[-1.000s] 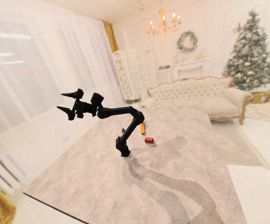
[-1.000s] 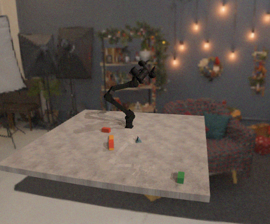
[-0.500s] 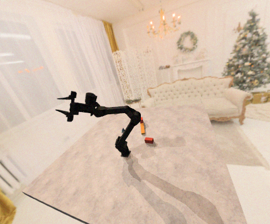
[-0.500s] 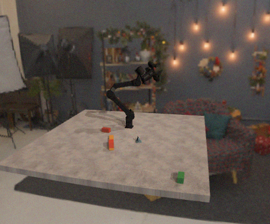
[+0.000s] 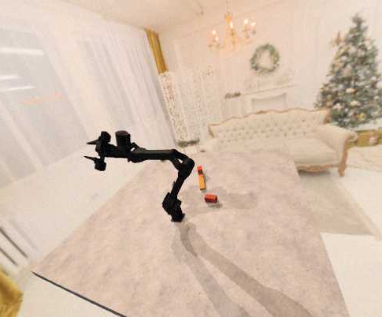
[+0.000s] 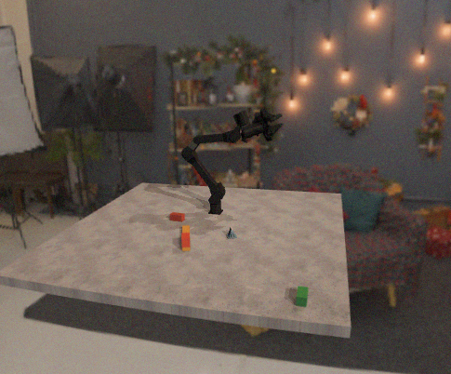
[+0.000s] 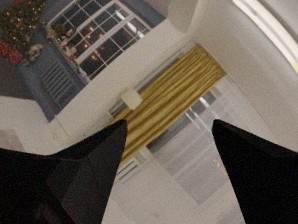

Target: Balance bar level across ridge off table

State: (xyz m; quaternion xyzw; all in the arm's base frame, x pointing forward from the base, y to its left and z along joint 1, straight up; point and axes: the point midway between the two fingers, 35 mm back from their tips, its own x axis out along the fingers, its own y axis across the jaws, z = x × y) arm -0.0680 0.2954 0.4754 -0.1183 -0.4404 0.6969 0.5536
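Observation:
The bar (image 5: 202,179) (image 6: 185,238) is orange with red sections and lies flat on the table (image 5: 255,244) (image 6: 115,260) in front of the arm's base. The ridge (image 6: 231,233) is a small blue-grey wedge standing on the table to the right of the bar; I cannot make it out in the top view. My gripper (image 5: 88,150) (image 6: 279,121) (image 7: 170,125) is raised high in the air, far from both and pointing away from the table. Its fingers stand apart with nothing between them. The wrist view shows the room's walls, windows, a gold curtain and a Christmas tree.
A small red block (image 5: 210,199) (image 6: 177,217) lies on the table near the arm's base. A green block (image 6: 301,296) stands near the table's front right corner. The arm's base (image 5: 174,209) (image 6: 216,205) sits toward the back of the table.

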